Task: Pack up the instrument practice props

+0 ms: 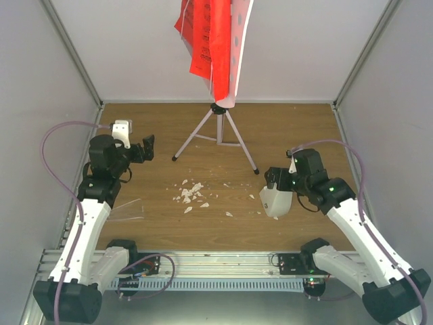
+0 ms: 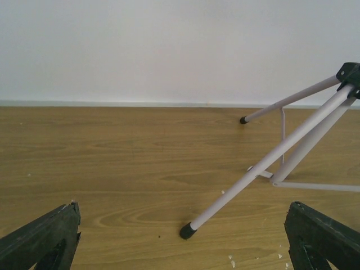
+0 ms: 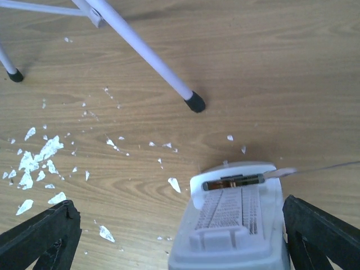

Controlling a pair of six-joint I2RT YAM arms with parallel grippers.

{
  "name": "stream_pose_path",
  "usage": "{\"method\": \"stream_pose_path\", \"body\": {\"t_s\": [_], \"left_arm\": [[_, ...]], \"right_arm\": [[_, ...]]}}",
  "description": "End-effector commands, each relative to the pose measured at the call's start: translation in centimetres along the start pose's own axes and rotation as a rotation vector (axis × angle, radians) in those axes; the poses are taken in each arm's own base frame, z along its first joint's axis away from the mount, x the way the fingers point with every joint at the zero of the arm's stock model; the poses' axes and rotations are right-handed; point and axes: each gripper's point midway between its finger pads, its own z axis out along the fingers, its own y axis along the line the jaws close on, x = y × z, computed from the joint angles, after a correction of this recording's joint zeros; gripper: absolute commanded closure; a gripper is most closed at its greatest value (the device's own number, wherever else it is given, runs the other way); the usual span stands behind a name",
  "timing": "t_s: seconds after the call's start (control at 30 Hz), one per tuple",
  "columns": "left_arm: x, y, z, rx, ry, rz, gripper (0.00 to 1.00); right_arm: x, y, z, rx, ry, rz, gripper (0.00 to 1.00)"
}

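Near edge, right of centre: the right end effector is standing wide, its jaws flanking the metronome without clamping it. One jaw is lying just beside the case and the other well apart from it. The metronome is appearing to rest on the table. Its shell is looking small, hard and light. The smooth tapered sides are likely to slip out of a pinch, so the better hold is low, across the broad base. A thin strip is projecting from its upper end; it is probably fragile and best left untouched.

Left side: the left end effector is also standing wide, holding nothing and facing the nearest foot of the legs.

Middle ground: white crumbs are lying scattered between the two arms.

Far centre: the legs are spreading from a dark hub. Above it, the plate is carrying the red sheets, which are hanging down its face. The tubes are looking stiff, smooth and light, but the assembly is likely top-heavy, so a push at a foot could tip it. A hold at the hub, or high on a leg, is seeming safest. The sheets are looking thin and limp, and they are best pinched at a free edge.
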Motion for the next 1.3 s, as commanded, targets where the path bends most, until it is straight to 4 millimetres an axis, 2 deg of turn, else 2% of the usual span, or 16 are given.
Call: {"method": "stream_pose_path", "body": {"t_s": [0.0,0.27,0.4,0.47,0.7,0.8,0.97,1.07,1.2,1.27], "left_arm": [[-1.1,0.3,-0.2,-0.017,-0.059,0.027,0.01],[-0.1,0.4,-0.1,-0.020,-0.040,0.026,0.01],[0.2,0.4,0.1,-0.016,-0.030,0.024,0.01],[0.2,0.4,0.1,-0.015,-0.028,0.023,0.01],[0.6,0.7,0.4,-0.029,-0.016,0.024,0.01],[1.1,0.7,1.2,-0.022,0.004,0.033,0.01],[2.7,1.3,2.9,-0.034,0.047,0.065,0.01],[3.6,1.0,3.8,-0.004,0.079,0.065,0.01],[3.0,-0.4,3.3,0.062,0.065,0.062,0.01],[2.4,-1.3,2.4,0.088,0.037,0.070,0.01]], "right_arm": [[2.6,-0.6,0.4,0.037,0.079,0.040,0.05],[3.1,-1.1,1.2,0.093,0.107,0.036,0.25],[3.1,-1.3,1.4,0.114,0.113,0.034,0.27],[3.2,-1.3,1.4,0.118,0.113,0.034,0.32],[2.1,-0.6,0.8,0.081,0.075,-0.008,0.55],[1.4,0.0,0.5,0.061,0.064,-0.044,0.62],[-0.8,3.5,-0.3,-0.097,0.011,-0.135,0.65],[-2.5,6.2,-0.9,-0.214,-0.028,-0.217,0.65],[-3.3,9.8,-0.6,-0.349,-0.064,-0.383,0.66],[-2.6,11.7,0.4,-0.389,-0.057,-0.482,0.66]]}}
